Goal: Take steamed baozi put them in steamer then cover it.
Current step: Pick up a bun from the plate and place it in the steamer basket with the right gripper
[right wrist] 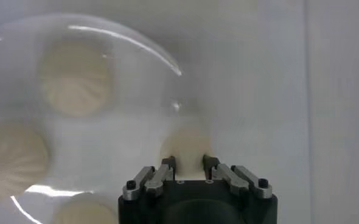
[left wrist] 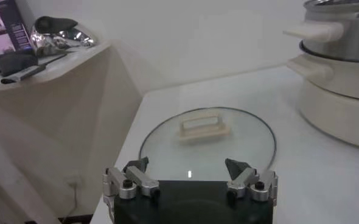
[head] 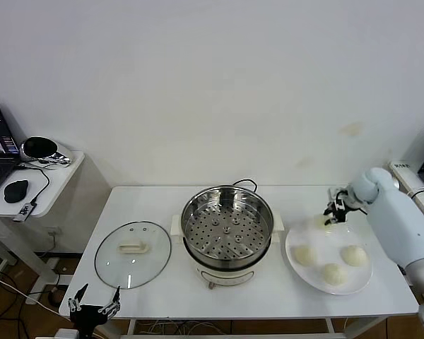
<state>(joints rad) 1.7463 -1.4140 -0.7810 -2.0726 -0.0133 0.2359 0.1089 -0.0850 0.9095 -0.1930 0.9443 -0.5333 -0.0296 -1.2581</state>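
The steel steamer (head: 227,227) stands empty on its white pot base (head: 219,272) at the table's middle. The glass cover (head: 133,254) lies flat to its left, handle up. It also shows in the left wrist view (left wrist: 210,143). A white plate (head: 297,236) on the right holds three baozi (head: 305,255). My right gripper (head: 332,212) is at the plate's far edge, shut on the fourth baozi (right wrist: 188,143), its fingertips (right wrist: 168,162) pressed on both sides. My left gripper (head: 94,305) is open and empty, low off the table's front left corner, facing the cover (left wrist: 187,164).
A side table (head: 49,183) at the far left carries a laptop, a mouse (head: 15,190) and a shiny dark object (head: 39,148). A black cord (head: 246,183) runs behind the pot. The pot base (left wrist: 344,91) shows in the left wrist view. A power strip (head: 410,176) lies at the far right.
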